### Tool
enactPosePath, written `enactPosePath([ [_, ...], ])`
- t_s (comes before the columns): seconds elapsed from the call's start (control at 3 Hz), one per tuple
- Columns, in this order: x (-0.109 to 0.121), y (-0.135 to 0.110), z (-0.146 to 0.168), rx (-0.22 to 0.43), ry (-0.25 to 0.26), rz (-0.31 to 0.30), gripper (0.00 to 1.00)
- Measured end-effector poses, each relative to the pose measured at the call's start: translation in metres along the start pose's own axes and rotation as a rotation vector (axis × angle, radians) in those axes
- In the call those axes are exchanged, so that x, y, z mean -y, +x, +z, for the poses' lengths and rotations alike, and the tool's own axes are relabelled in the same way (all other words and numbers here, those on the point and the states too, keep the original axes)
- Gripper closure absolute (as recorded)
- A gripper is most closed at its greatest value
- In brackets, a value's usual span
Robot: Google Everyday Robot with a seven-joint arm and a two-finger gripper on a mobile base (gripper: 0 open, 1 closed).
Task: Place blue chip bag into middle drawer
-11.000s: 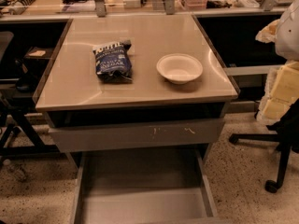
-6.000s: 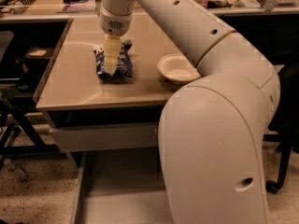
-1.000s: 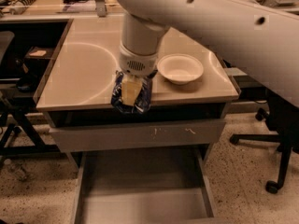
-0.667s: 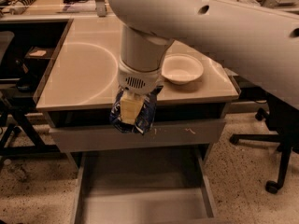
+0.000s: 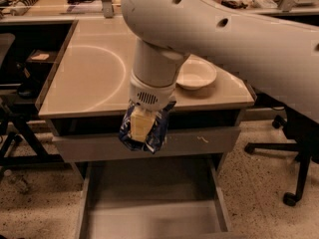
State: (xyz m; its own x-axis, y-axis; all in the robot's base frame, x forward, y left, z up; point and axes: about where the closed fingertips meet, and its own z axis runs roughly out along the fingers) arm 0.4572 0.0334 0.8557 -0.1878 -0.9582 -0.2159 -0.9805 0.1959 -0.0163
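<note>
Since a moment ago, my pale two-finger hand [image 5: 141, 125] has carried the small crinkly dark-blue chip bag [image 5: 160, 129] past the beige tabletop [image 5: 89, 68] edge. Gripped tight, the bag hangs upright, with the wide shallow grey metal drawer [image 5: 149, 214] open directly beneath.

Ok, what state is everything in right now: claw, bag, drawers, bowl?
claw: shut on the blue chip bag, in front of the table edge.
blue chip bag: gripped, hanging in the air above the middle drawer.
middle drawer: pulled open, bag not yet inside.
upper drawer: closed.
white bowl: upright on the table.
</note>
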Motion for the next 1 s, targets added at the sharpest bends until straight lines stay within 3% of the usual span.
enactPosePath([
  [0.33,-0.031,0.016,0.029,0.02,-0.062,0.075,1.0],
  [1.0,-0.094,0.07,0.14,0.003,-0.301,0.23,1.0],
])
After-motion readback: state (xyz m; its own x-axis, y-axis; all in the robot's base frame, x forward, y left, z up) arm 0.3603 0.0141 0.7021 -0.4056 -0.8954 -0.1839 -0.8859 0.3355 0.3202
